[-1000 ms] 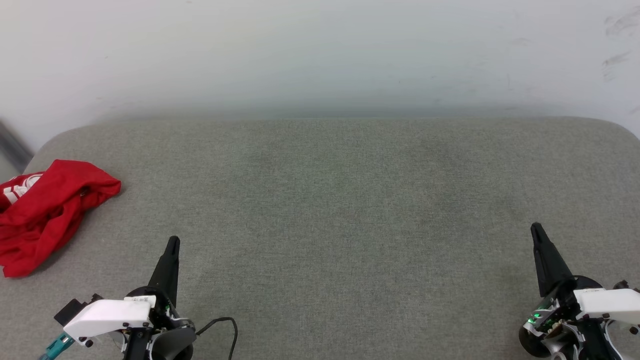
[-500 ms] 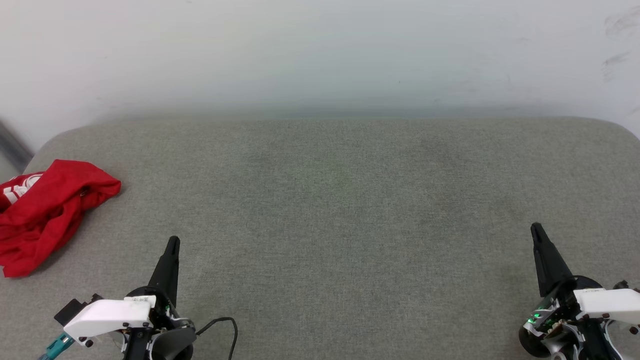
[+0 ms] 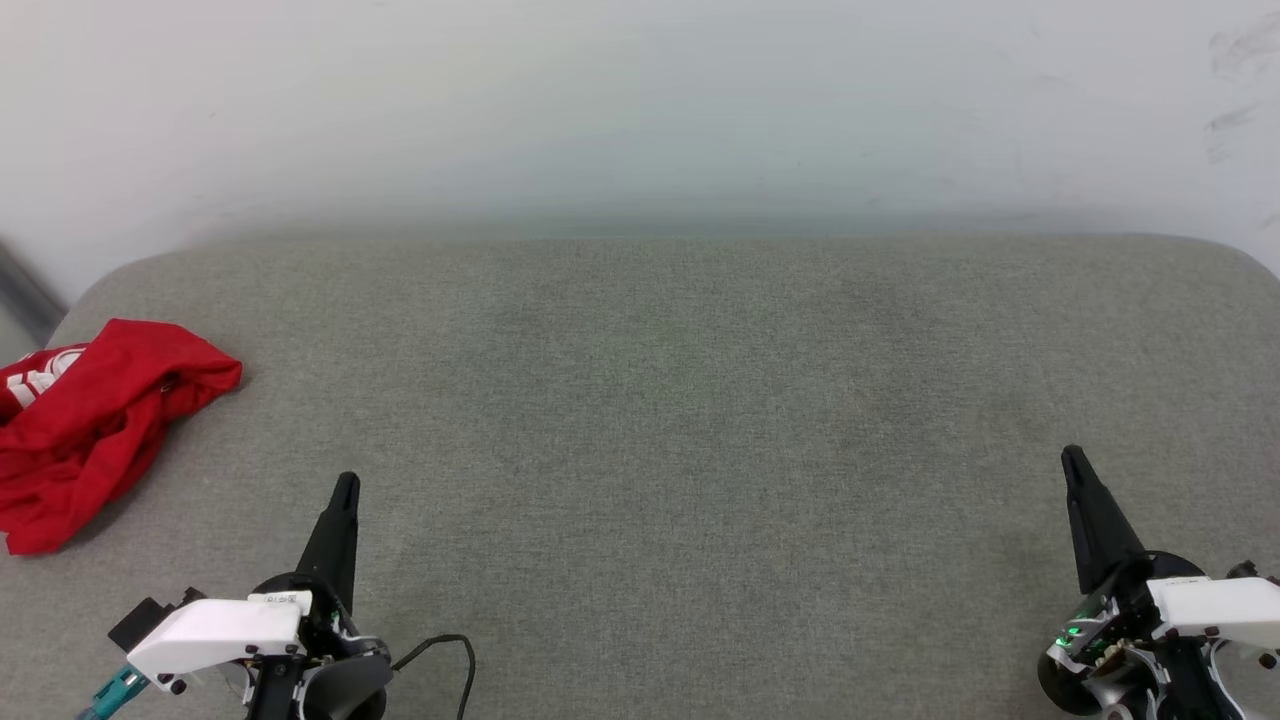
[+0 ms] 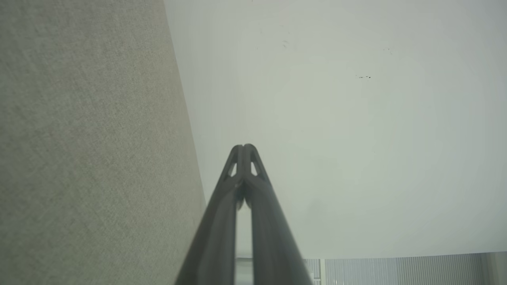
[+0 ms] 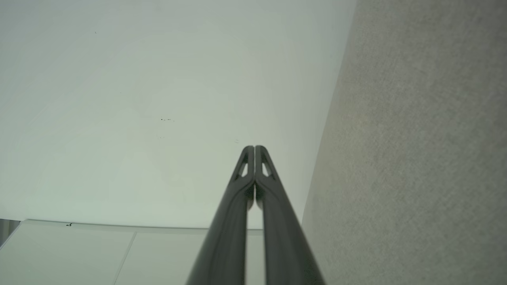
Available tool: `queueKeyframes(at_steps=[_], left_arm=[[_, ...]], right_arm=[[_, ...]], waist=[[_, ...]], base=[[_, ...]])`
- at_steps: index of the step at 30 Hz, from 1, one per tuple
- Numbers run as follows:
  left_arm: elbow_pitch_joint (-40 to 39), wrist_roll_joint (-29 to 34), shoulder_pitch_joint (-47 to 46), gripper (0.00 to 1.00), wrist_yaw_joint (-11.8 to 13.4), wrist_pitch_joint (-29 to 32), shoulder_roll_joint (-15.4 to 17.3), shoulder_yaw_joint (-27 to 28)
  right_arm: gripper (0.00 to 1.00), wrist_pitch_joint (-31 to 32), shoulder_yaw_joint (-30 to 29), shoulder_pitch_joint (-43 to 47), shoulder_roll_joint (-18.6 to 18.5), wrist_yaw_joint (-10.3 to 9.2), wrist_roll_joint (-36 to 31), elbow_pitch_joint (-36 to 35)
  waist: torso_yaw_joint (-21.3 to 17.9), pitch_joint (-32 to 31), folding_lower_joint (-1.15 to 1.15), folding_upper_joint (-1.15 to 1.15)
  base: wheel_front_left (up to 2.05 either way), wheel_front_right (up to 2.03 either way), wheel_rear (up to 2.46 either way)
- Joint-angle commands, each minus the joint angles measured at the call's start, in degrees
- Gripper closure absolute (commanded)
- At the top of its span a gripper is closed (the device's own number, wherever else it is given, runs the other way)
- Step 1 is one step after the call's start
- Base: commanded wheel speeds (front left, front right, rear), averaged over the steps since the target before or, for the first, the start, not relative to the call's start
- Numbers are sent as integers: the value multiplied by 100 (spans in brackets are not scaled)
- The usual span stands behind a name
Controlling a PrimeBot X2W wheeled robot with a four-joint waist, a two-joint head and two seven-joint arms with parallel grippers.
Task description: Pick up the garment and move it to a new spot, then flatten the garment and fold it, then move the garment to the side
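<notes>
Now both arms low, left gripper point(image 3: 345, 485) & right gripper point(image 3: 1072, 458) closed, empty

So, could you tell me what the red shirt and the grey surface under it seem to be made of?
Shirt: soft matte cloth, probably; it lies crumpled in loose folds.
Surface: grey woven upholstery, apparently padded; fine weave grain, rounded corners.

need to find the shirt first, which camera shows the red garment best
The head view: the red garment lies crumpled on the grey cushion, at its left edge, partly cut off. Both wrist views face cushion and white wall instead.
</notes>
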Motion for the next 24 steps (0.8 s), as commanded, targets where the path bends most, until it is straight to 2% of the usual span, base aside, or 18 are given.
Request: queueKeyframes(at_steps=[1, 2, 12, 17, 24], left_arm=[[2, 13, -43, 100, -13, 13, -8, 15], [0, 0, 0, 0, 0, 0, 0, 0], [9, 178, 187, 0, 1, -206, -17, -73], [-83, 742, 192, 0, 73, -345, -16, -50], [-369, 1652, 204, 0, 383, -527, -14, -131]], right_arm=[[100, 6, -1, -73, 20, -2, -28, 5], [0, 0, 0, 0, 0, 0, 0, 0], [0, -197, 14, 231, 4, -1, -179, 94], [0, -337, -93, 273, 4, -1, -649, -3], [0, -521, -169, 327, 5, -1, -1603, -329]], waist=[[0, 0, 0, 0], [0, 0, 0, 0], [-7, 3, 0, 0], [-11, 5, 0, 0], [-8, 13, 0, 0]], base=[[0, 0, 0], [0, 0, 0], [0, 0, 0], [0, 0, 0], [0, 0, 0]])
